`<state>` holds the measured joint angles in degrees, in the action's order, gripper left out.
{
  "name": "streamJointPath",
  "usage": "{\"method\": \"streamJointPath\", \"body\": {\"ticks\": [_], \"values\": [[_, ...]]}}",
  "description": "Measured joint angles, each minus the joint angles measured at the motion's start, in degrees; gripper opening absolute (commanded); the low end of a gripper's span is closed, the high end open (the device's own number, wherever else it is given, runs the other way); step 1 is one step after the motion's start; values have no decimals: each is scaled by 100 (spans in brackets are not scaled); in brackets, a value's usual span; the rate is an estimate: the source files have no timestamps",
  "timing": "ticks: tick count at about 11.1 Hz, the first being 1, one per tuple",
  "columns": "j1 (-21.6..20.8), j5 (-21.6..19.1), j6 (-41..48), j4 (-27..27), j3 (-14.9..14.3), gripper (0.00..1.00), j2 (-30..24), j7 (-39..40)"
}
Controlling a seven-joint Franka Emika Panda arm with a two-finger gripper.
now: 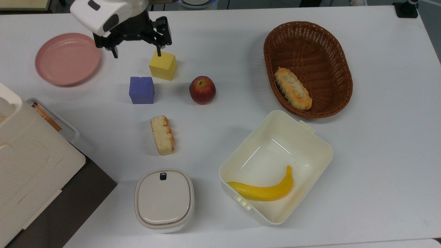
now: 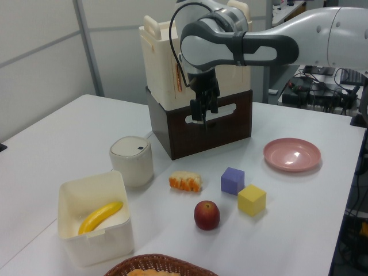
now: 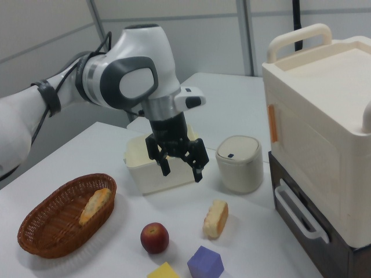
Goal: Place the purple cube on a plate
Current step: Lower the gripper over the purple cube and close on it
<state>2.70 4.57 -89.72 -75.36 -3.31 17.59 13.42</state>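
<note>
My claw hangs spread and empty above the desk, between the pink plate and the yellow cube. The purple cube sits on the desk just beside the yellow cube, apart from the plate.
</note>
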Motion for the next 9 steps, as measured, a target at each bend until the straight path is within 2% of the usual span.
{"method": "streamJointPath", "body": {"ticks": [2, 9], "values": [[0, -144, -22, -80, 0, 100, 122, 1], [136, -152, -43, -483, -65, 100, 508, 1]]}}
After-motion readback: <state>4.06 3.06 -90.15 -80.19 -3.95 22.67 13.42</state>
